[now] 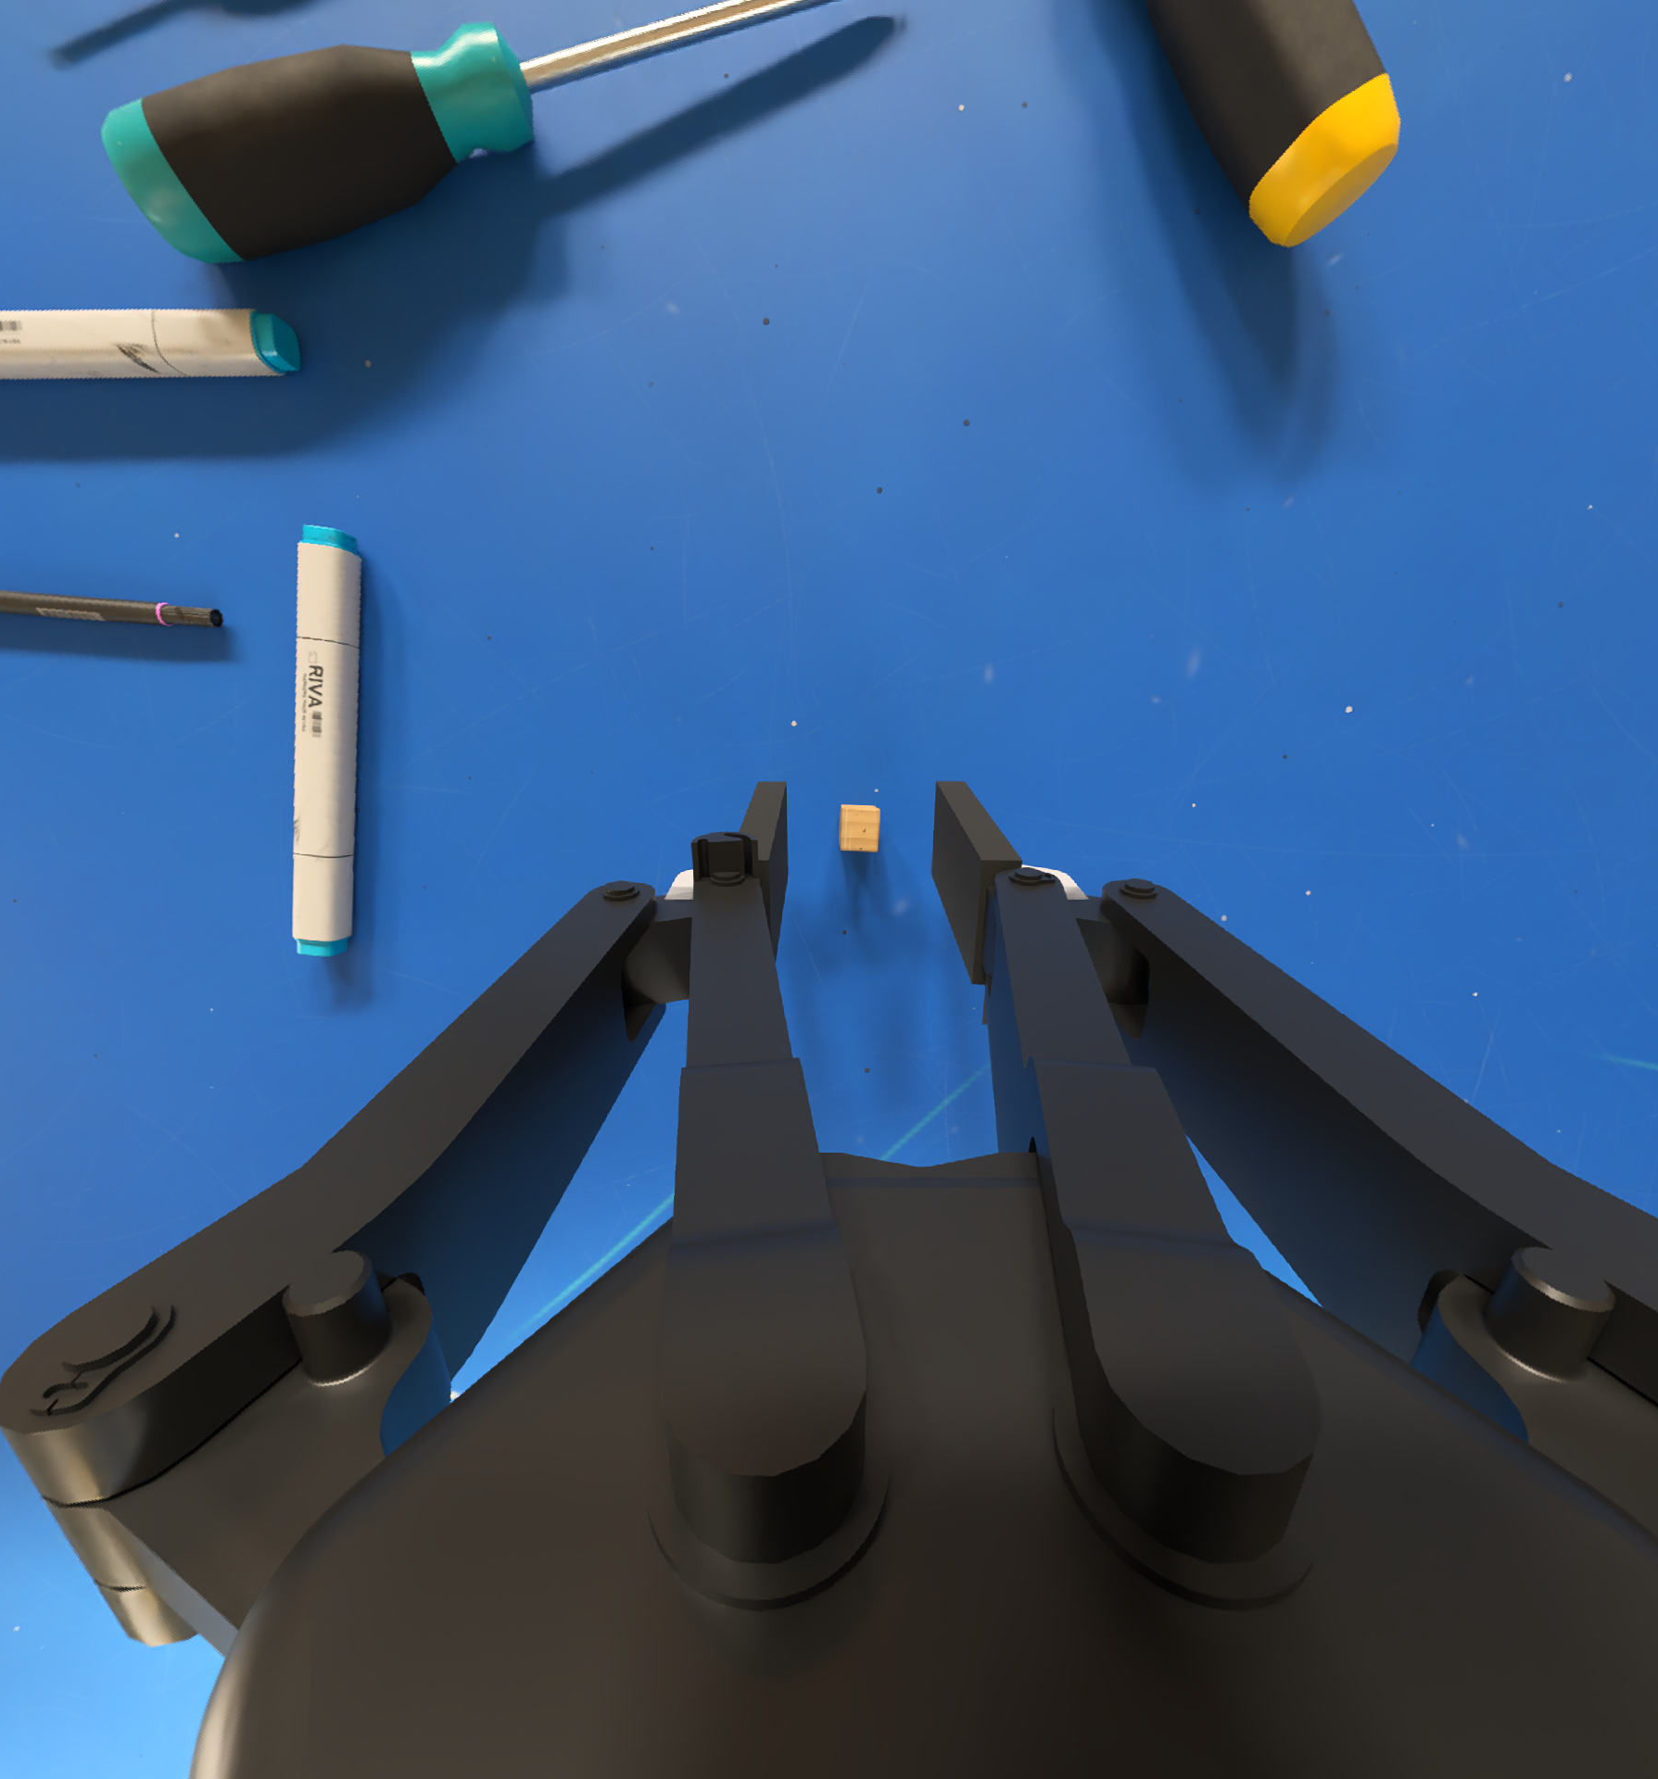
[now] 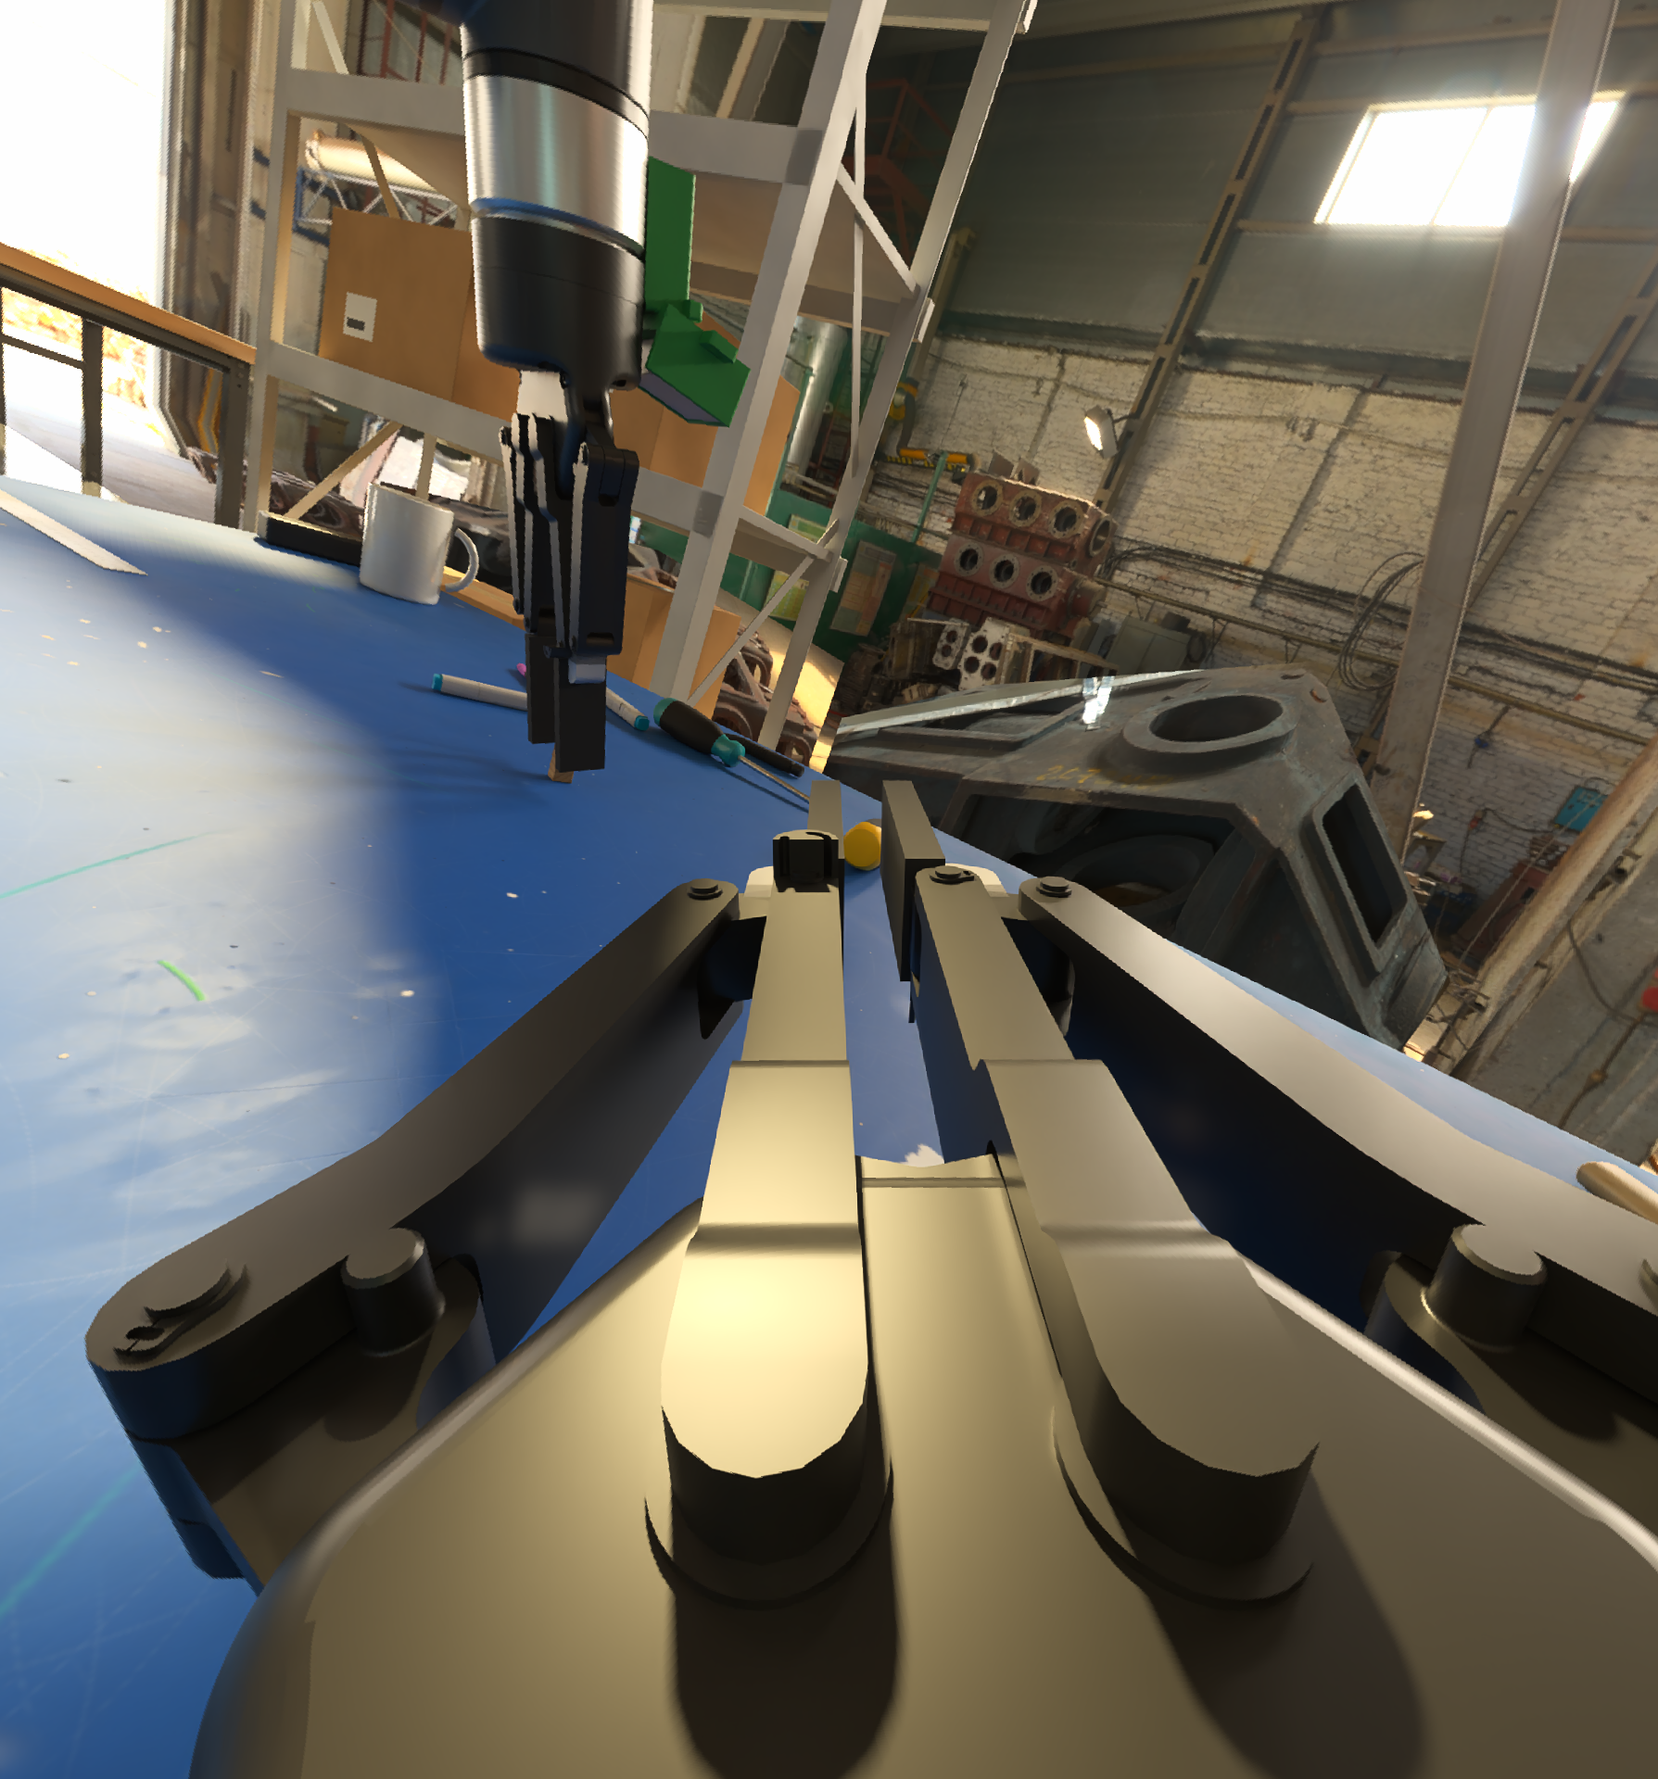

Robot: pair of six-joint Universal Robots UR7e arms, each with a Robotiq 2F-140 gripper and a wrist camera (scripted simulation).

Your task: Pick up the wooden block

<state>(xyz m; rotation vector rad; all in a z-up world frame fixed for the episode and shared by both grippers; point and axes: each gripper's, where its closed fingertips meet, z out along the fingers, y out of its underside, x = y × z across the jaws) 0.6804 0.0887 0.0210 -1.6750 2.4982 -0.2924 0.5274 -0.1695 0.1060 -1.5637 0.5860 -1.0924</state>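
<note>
Bare blue table [image 1: 1191, 597] lies on both sides of the wooden block [image 1: 859, 828], with a gap to each finger. The upright marker [image 1: 326, 741] stands well left; screwdriver [image 1: 324, 144] and yellow-ended handle [image 1: 1287, 116] lie far ahead.

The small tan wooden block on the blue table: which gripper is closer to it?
Left. The left gripper hangs directly over the small tan wooden block, fingers either side; the right gripper sits far off.

The left wrist view looks straight down, close above the blue table [image 1: 1191, 578]. The right wrist view looks low and nearly level across it toward the far edge. Both views share the teal-handled screwdriver [image 1: 314, 144] and the wooden block [image 1: 859, 828].
</note>
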